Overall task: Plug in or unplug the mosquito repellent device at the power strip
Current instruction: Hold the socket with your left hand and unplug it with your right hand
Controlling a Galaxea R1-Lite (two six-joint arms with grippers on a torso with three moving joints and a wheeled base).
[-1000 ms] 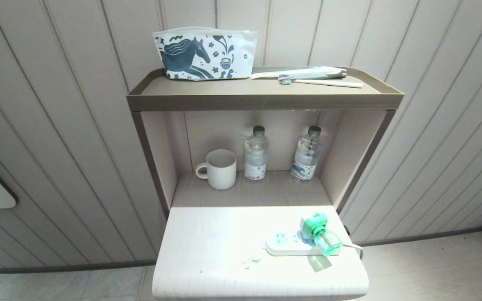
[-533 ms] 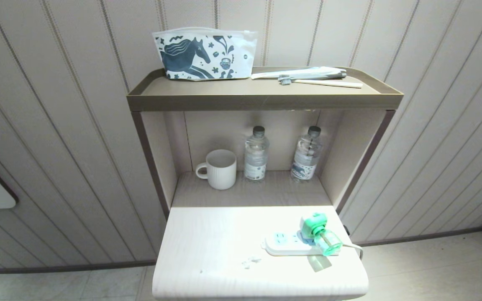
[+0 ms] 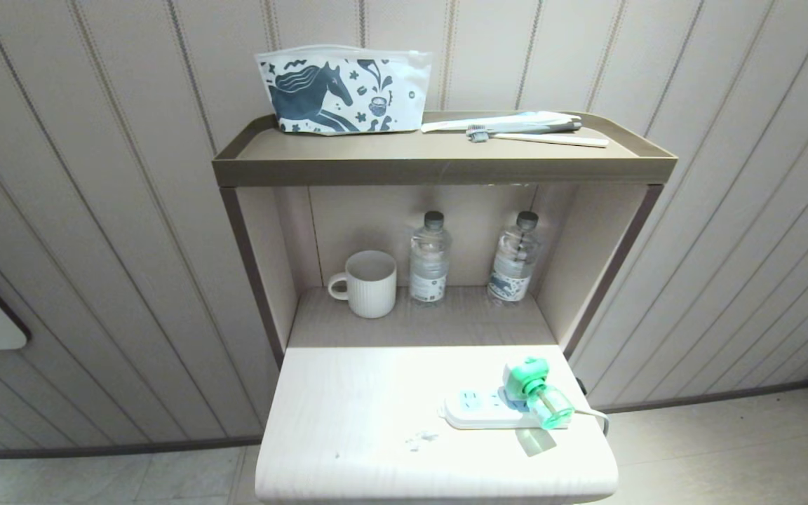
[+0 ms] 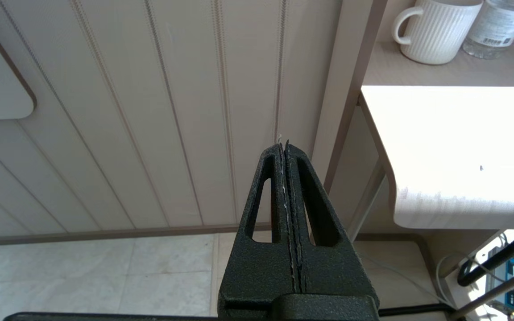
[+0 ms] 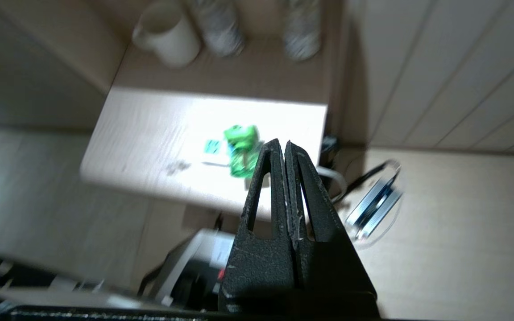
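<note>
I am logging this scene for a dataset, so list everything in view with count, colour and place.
Green-and-white mosquito repellent device: one, plugged into the strip.
Flat white power strip: one, front table's right side.
White ribbed mug: one, lower shelf, left.
Clear water bottles: two, lower shelf.
Horse-print pouch: one, white and blue, top tray.
Toothbrush and tube: one each, white, top tray.
Left gripper: black, shut, beside the table.
Right gripper: black, shut, above the table.

The left gripper is held level with fingers pressed together; the right gripper is angled downward, jaws likewise closed, nothing gripped
</note>
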